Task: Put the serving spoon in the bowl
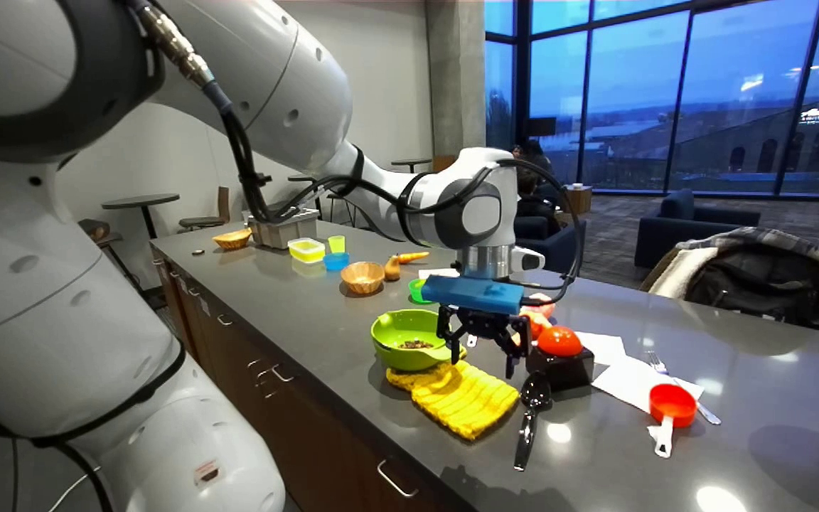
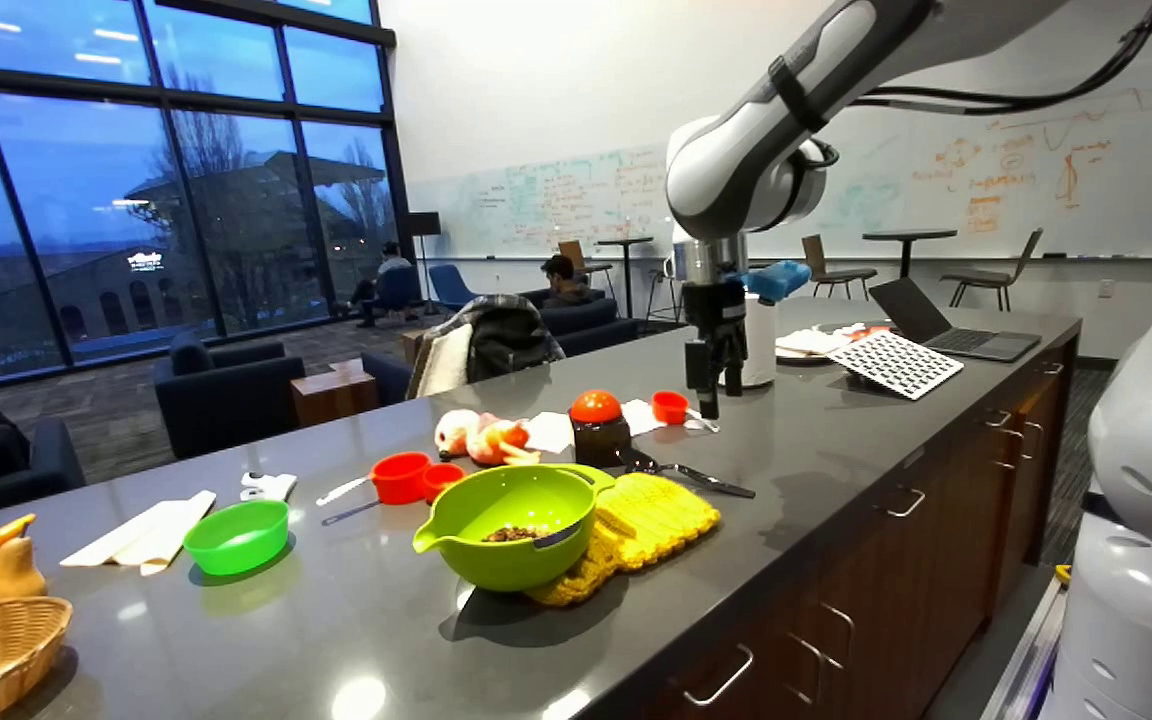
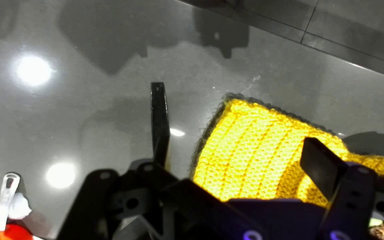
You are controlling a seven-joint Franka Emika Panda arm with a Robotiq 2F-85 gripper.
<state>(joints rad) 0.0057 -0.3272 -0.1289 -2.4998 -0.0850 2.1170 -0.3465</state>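
Here we are over the counter, and our hand hangs with its fingers spread wide, gripping nothing! The spoon lies down there on the counter, between the yellow cloth and the dark box, scoop end near the box, handle running toward the counter's edge; whether scoop and box touch, we can't say. We call this the lining-up, with the grab and the carry to come. And there's danger: in the wrist view the spoon's handle shows in line with one finger, not midway between the two, while the other finger shows over the cloth. Drop straight down like that and we could land on the spoon, or come up with a fistful of knit! The handle is thin and glossy, so a shallow pinch may slip, and a nudge at the scoop end could rattle the box and roll off that round red thing on top. Now the containers: the green bowl holds small brown bits and seems to sit partly on the cloth, so a spoon dropped across its rim could tip it, bits and all. Elsewhere on the counter stand a small green dish, some red cups and a wicker basket; what's in them, if anything, we can't make out.
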